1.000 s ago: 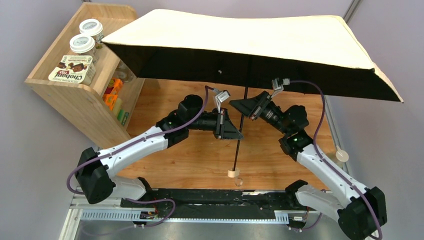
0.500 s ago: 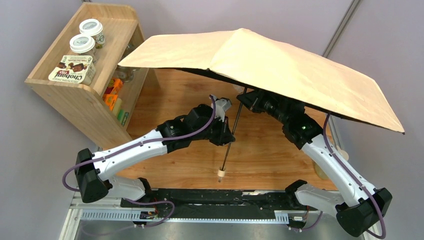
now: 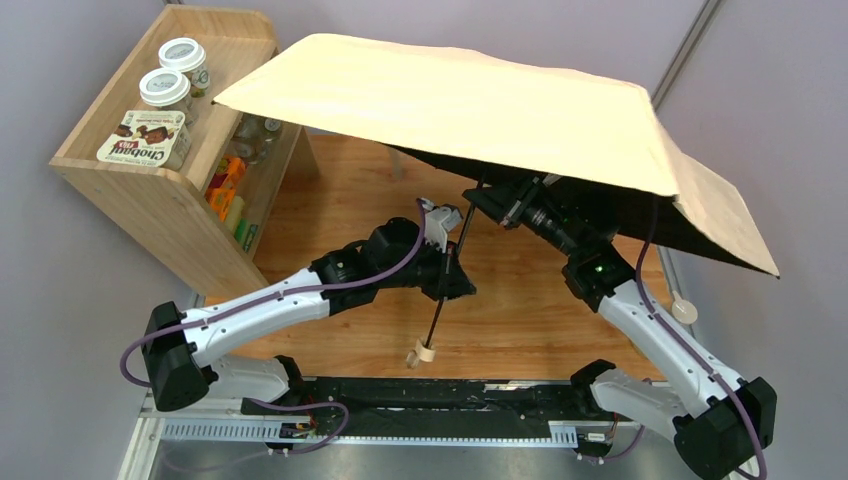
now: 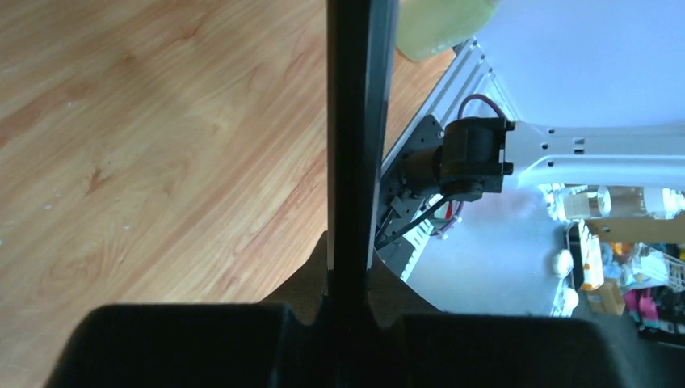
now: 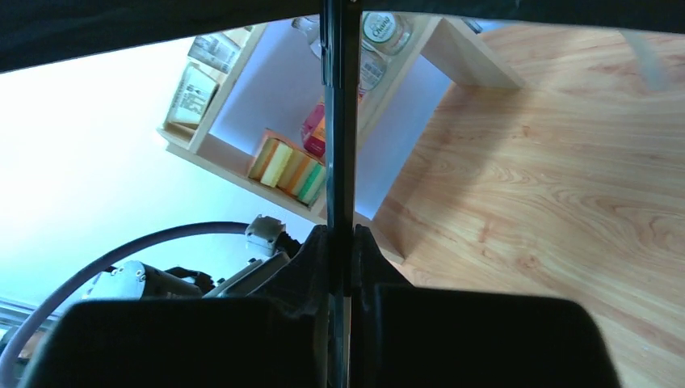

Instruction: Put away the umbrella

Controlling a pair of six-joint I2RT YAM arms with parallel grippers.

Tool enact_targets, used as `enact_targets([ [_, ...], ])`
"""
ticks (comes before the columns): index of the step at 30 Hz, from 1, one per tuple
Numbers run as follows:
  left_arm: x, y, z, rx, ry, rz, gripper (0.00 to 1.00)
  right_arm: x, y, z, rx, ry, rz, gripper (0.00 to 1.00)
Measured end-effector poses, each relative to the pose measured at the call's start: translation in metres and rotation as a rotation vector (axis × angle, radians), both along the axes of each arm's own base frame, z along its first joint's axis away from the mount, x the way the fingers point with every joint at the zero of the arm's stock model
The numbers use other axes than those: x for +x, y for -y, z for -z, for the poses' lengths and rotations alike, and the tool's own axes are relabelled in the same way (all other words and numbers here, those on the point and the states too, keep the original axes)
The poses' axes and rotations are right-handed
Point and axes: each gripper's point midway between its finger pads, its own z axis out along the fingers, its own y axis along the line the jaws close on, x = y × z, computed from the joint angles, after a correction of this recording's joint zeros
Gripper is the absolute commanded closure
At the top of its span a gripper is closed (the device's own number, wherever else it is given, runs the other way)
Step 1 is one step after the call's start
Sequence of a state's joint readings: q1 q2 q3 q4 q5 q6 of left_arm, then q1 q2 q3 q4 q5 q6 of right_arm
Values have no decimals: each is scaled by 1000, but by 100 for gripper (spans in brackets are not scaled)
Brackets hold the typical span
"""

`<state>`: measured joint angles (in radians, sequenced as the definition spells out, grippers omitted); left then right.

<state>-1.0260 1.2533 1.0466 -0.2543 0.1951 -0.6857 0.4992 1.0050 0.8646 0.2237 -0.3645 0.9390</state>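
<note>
Umbrella point(image 3: 480, 110), open: matte peach-beige fabric canopy with a black underside, held tilted above the wood-grain surface point(image 3: 520, 320). Thin black shaft point(image 3: 438, 310) slants down to a small cream block handle point(image 3: 424, 352) near the front edge. Left jaws pinch the shaft lower down. Right jaws pinch it just under the canopy.

Back part of tabletop point(image 3: 520, 310) roofed over by open umbrella point(image 3: 450, 110); left side walled off by wooden shelf point(image 3: 150, 195); near strip uncovered.
</note>
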Motion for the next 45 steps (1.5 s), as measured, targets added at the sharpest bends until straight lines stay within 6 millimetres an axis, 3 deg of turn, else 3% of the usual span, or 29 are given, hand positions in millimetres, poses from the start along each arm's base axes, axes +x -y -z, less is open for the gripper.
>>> enact_targets([
  [4,-2,6,-10,-40,18,27,100,6,5,-7,45,-13,15,61],
  [7,-5,6,-7,-49,-7,32,100,26,20,-25,131,0,77,45],
  [13,-14,6,1,-92,-58,51,100,76,36,-44,261,11,152,38],
  [19,-16,10,-20,-206,-76,48,100,92,38,-55,347,22,176,37],
  [26,-19,15,-37,-309,-90,59,100,99,48,-66,412,17,230,24],
  [28,-18,16,-38,-321,-99,51,100,101,43,-66,384,-12,232,12],
  [31,-12,14,-42,-341,-114,27,100,97,33,-66,313,-36,235,8],
  [39,20,5,-69,-466,-174,-47,100,60,30,-36,176,-93,215,5],
  [45,33,12,-80,-549,-205,-57,100,57,32,-4,184,-163,219,4],
])
